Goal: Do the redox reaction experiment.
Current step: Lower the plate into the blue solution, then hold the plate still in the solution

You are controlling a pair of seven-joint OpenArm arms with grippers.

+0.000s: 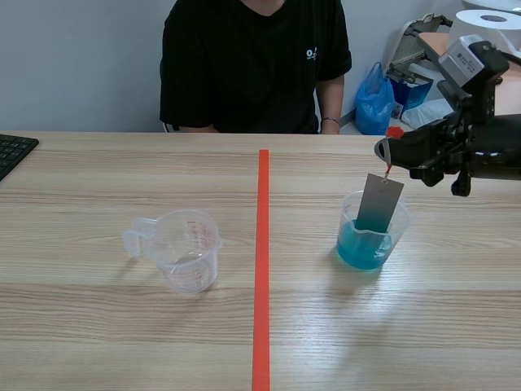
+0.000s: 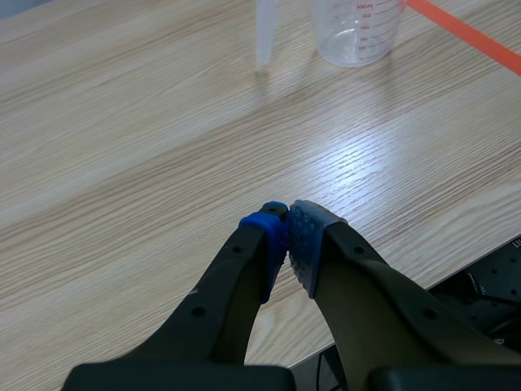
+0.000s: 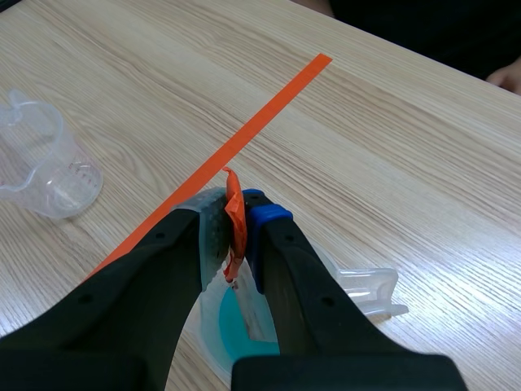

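Observation:
A clear beaker of blue liquid (image 1: 370, 236) stands right of the orange tape line. A grey metal sheet (image 1: 379, 204) hangs tilted with its lower end in the liquid, held by a red-orange strip (image 1: 394, 131). My right gripper (image 1: 389, 151) is just above the beaker, shut on that strip. In the right wrist view the strip (image 3: 235, 224) is pressed between the pads, with the blue liquid (image 3: 232, 326) below. An empty clear measuring cup (image 1: 186, 248) sits left of the line. My left gripper (image 2: 286, 236) is shut on nothing, low over bare table, with the empty cup (image 2: 356, 28) ahead.
A person in a black shirt (image 1: 252, 65) sits across the table. A black keyboard corner (image 1: 12, 151) lies at the far left edge. A blue bag (image 1: 374, 99) and clutter stand beyond the table's far right. The tape line (image 1: 262, 261) divides the table.

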